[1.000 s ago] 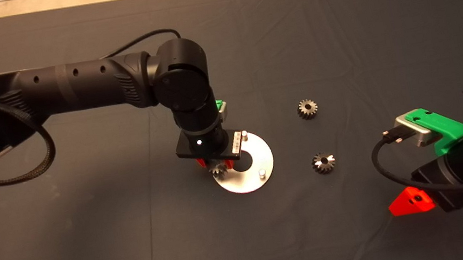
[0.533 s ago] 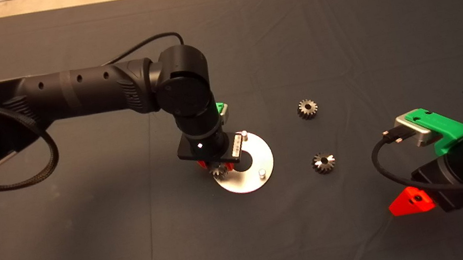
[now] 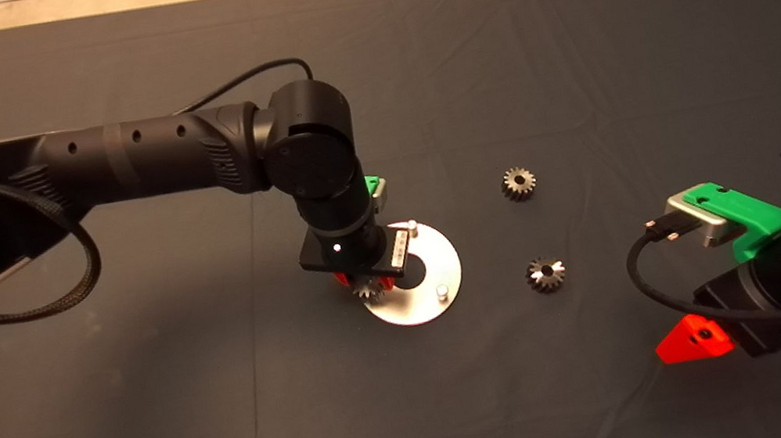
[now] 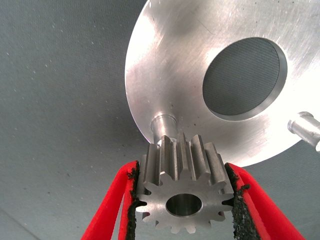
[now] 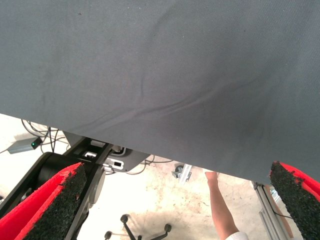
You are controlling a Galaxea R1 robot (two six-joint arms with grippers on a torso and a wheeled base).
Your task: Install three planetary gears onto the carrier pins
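Three gears: one small toothed silver steel gear (image 4: 183, 195) is clamped across its teeth by the left gripper (image 4: 183, 200), just over a short silver carrier pin (image 4: 163, 125) on the flat shiny round metal disc (image 3: 437, 259).
Loose gears: two (image 3: 519, 183) (image 3: 546, 274) lie on the dark mat (image 3: 568, 46), near the disc.
Handling: judged stiff, dense, slick; flank grip leaves the bore clear.
Right gripper (image 5: 170, 205): parked at the mat's edge, jaws wide, empty.

The left gripper (image 3: 368, 284) with its clamped gear (image 3: 368, 288) has crept slightly downward over the carrier pin.
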